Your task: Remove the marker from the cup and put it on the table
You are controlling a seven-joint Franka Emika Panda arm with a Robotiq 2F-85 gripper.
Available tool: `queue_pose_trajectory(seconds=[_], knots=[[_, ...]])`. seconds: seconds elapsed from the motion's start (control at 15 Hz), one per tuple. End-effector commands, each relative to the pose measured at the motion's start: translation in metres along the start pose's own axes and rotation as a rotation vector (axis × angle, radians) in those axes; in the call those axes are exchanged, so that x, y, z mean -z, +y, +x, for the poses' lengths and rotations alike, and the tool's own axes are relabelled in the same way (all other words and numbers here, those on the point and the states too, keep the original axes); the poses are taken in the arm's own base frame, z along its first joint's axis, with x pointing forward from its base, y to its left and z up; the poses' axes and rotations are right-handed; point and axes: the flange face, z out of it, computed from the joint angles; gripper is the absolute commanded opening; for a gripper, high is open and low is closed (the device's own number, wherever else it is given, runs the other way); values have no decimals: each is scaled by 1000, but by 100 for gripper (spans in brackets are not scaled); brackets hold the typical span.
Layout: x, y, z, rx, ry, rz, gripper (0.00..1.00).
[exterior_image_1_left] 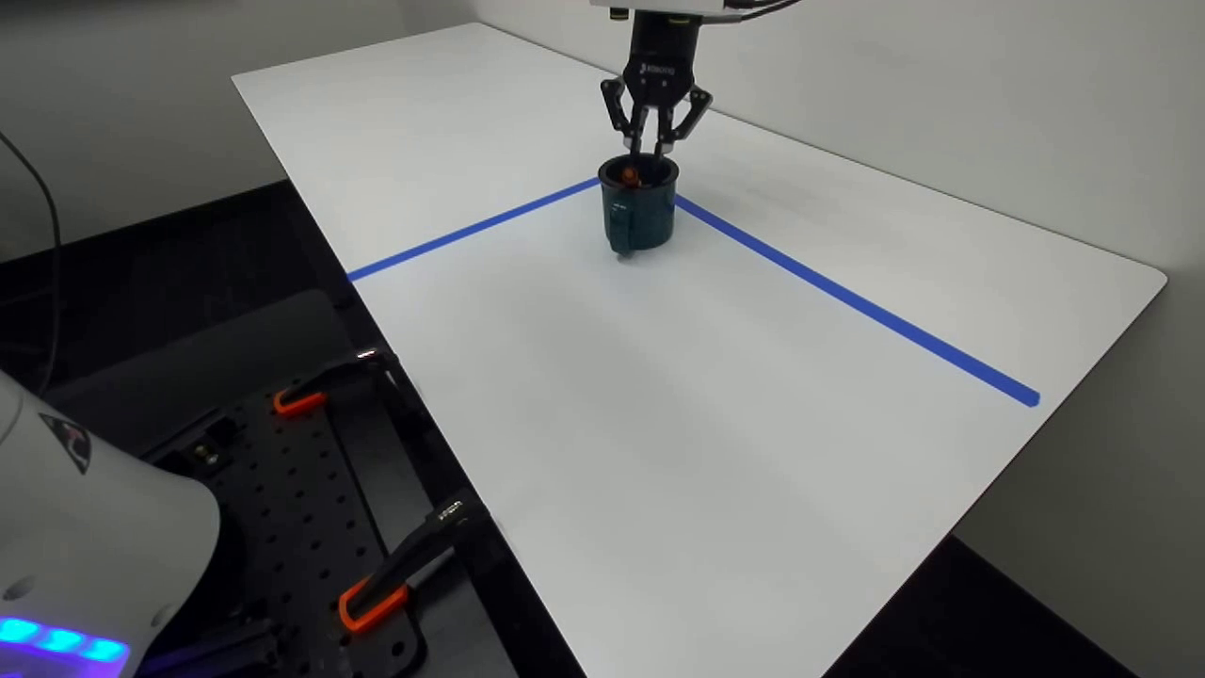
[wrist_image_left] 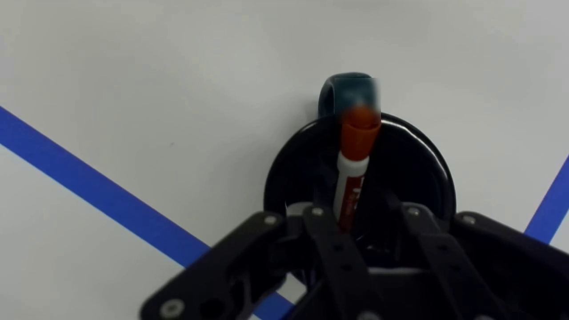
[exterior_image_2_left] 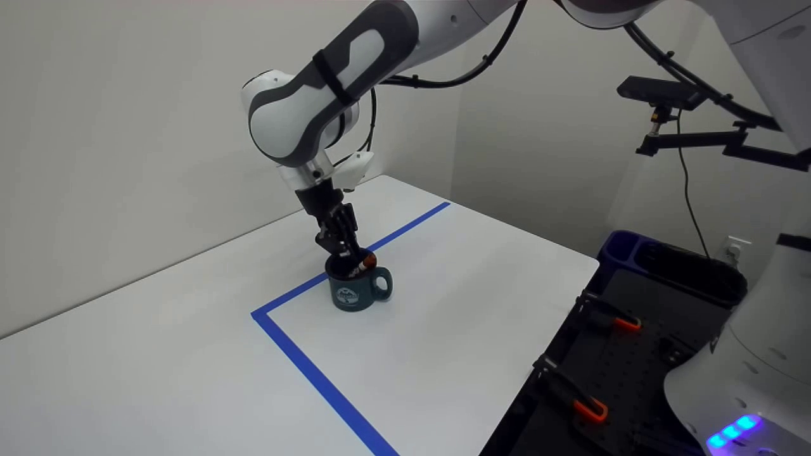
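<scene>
The dark teal cup stands upright on the white table [exterior_image_1_left: 602, 405], with its wall in view in both exterior views [exterior_image_1_left: 651, 218] [exterior_image_2_left: 350, 294] and its rim in the wrist view [wrist_image_left: 444, 178]. The marker leans inside it, orange cap up at the rim on the handle side, in both exterior views [exterior_image_1_left: 630, 176] [exterior_image_2_left: 369, 260]. The wrist view shows its white and red barrel [wrist_image_left: 351, 178]; its lower end is hidden. My gripper [exterior_image_1_left: 648, 155] points down with its fingertips at the cup's mouth. The fingers [wrist_image_left: 355, 200] are apart, and the marker lies between them, closer to the left finger.
Blue tape lines [exterior_image_1_left: 857, 299] [exterior_image_2_left: 317, 380] meet near the cup. A wall [exterior_image_1_left: 941, 122] rises behind the table. A black perforated bench [exterior_image_1_left: 301, 513] with orange clamps [exterior_image_1_left: 374, 605] adjoins the table, beside the robot base [exterior_image_2_left: 747, 342]. A dark blue bin [exterior_image_2_left: 618, 247] stands past the bench.
</scene>
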Motion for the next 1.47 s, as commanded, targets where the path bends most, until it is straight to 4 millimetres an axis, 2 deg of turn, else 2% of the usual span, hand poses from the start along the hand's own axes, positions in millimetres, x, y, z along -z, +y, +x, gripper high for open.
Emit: queue_pose_trajectory(seconds=[0.0,0.07,0.27,0.47,0.53,0.67,0.8,0.93,1.2,1.4], knots=[[-4,0,-7,12,-25,27,37],[-7,0,-7,12,-29,33,42],[-14,1,-8,6,-42,46,44],[-19,1,-8,1,-49,53,38],[-20,2,-8,0,-52,54,16],[-22,1,-8,-3,-55,55,12],[-21,1,-8,-2,-54,55,0],[-17,0,-10,-4,-50,53,5],[-3,-4,-18,-14,-44,52,5],[20,-8,-32,-17,-37,80,5]])
